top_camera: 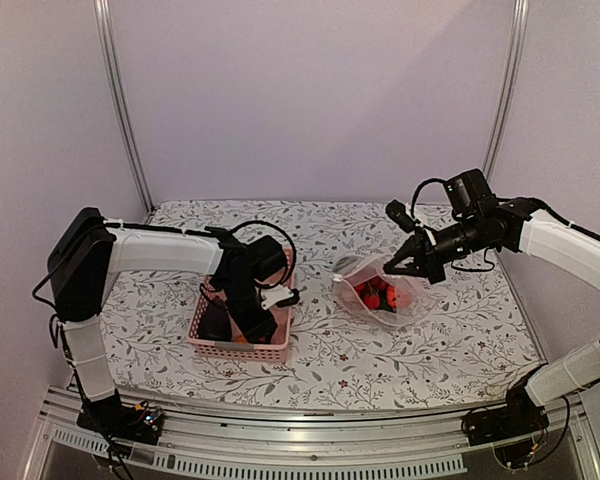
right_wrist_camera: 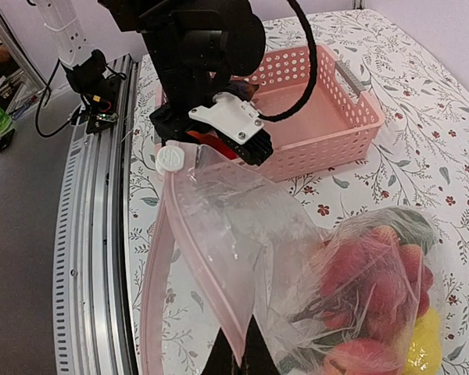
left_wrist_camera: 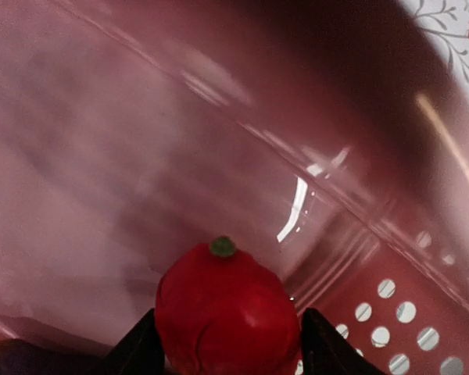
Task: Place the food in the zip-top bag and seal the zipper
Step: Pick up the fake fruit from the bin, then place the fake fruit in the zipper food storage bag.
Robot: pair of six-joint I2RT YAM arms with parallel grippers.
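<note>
Jaw status, left gripper [left_wrist_camera: 228,345]: the fingers stand on either side of a red fruit [left_wrist_camera: 223,308], close against its flanks. Whether they press it cannot be told from the wrist view. The fruit sits directly between the fingertips, stem cap pointing away from the wrist, inside the pink basket [left_wrist_camera: 399,312]. The basket's perforated wall lies just ahead and to the right of the jaws.

Jaw status, right gripper [right_wrist_camera: 233,361]: closed, pinching the mouth edge of the zip-top bag [right_wrist_camera: 242,234]. The bag extends ahead of the fingertips. The zipper [right_wrist_camera: 155,250] runs forward and left from the pinch to a white slider [right_wrist_camera: 170,158]. Loaded food [right_wrist_camera: 367,281], red pieces and a yellow one, lies ahead and to the right of the fingers, at the bag's bottom.

Handling, as judged: the fruit looks light, rigid, smooth and rounded, so an off-centre grip is likely to squeeze it out. Take it across its widest part, jaws square to its sides. The bag film is thin, limp and crinkly, and probably collapses unless supported. Hold it at the stiffer zipper strip, not the film.
</note>
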